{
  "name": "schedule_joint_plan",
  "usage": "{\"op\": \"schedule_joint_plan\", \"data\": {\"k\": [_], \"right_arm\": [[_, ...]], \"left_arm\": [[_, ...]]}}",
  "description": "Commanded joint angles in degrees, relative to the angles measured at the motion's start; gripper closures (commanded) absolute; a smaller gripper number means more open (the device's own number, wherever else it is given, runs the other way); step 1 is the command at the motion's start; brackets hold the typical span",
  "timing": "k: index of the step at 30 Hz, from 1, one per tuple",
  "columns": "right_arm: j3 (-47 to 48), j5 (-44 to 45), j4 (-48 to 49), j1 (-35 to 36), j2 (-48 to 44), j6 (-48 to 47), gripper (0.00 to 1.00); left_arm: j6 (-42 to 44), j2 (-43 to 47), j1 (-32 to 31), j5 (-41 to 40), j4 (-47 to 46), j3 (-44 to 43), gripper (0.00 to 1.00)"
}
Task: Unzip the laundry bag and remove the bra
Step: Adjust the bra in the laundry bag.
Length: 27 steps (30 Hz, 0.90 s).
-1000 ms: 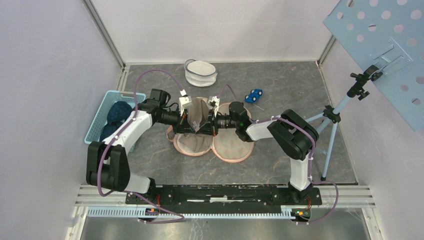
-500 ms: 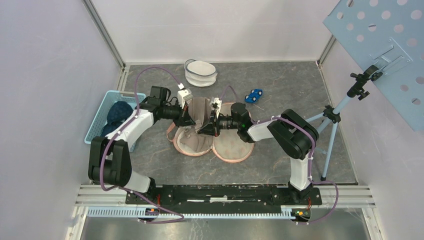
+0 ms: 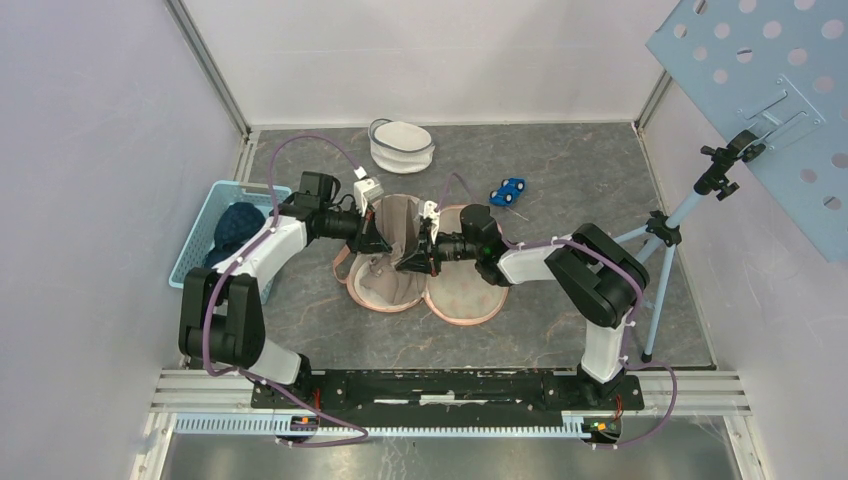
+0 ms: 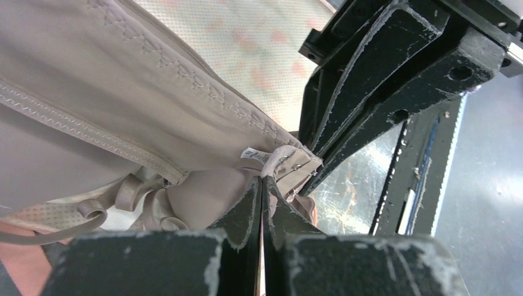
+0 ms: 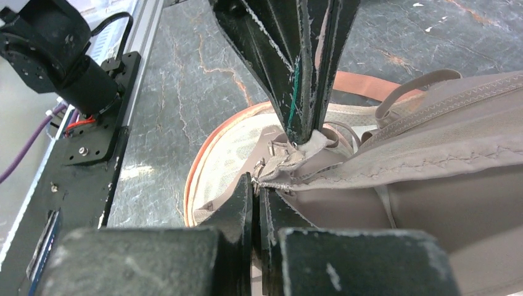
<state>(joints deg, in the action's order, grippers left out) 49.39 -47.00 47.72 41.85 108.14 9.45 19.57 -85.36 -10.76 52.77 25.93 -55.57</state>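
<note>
Both my left pincer (image 4: 262, 183) and my right pincer (image 5: 254, 186) are clenched on one end of the beige bra (image 4: 123, 86), at the band by the small hooks. The rest of it still lies in the open laundry bag (image 3: 462, 298). It is soft, light and stretchy, so it will sag; the stitched band is the firm place to hold, not the thin strap.
</note>
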Motion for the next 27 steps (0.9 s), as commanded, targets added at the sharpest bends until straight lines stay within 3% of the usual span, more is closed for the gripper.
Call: {"op": "schedule_joint_plan", "data": {"k": [1, 9, 11, 13, 15, 21, 23, 25, 27], "right_arm": [[1.77, -2.63, -2.15, 0.96, -2.71, -6.29, 1.0], [3.22, -2.39, -3.32, 1.02, -2.63, -7.43, 1.0], [3.77, -2.47, -3.68, 0.95, -2.5, -7.5, 1.0], [4.05, -2.94, -3.69, 0.95, -2.41, -7.29, 1.0], [4.05, -3.34, -3.6, 1.05, -2.41, -7.17, 1.0], [3.96, -4.11, -3.51, 1.05, -2.49, -7.11, 1.0], [3.66, -4.54, -2.93, 1.09, -2.62, -6.95, 1.0], [3.51, -4.76, -2.87, 1.04, -2.8, -7.18, 1.0], [3.36, -4.76, -3.78, 1.02, -2.92, -8.35, 1.0]], "left_arm": [[7.17, 1.45, 0.33, 7.25, 4.1, -2.38, 0.98], [13.53, 0.59, 0.22, 8.76, 11.2, -3.88, 0.97], [13.74, 0.47, 0.24, 9.09, 11.36, -4.01, 0.84], [13.57, 0.08, 0.22, 8.96, 11.42, -4.31, 0.66], [13.5, -0.57, 0.22, 9.12, 11.33, -4.76, 0.55], [13.11, -1.69, -1.73, 8.94, 10.35, -4.64, 0.45], [13.46, -1.95, -2.24, 8.31, 10.29, -4.55, 0.51], [12.97, -2.26, -2.16, 8.11, 10.09, -4.71, 0.8], [12.28, -2.59, -1.84, 7.66, 9.91, -4.98, 0.96]]}}
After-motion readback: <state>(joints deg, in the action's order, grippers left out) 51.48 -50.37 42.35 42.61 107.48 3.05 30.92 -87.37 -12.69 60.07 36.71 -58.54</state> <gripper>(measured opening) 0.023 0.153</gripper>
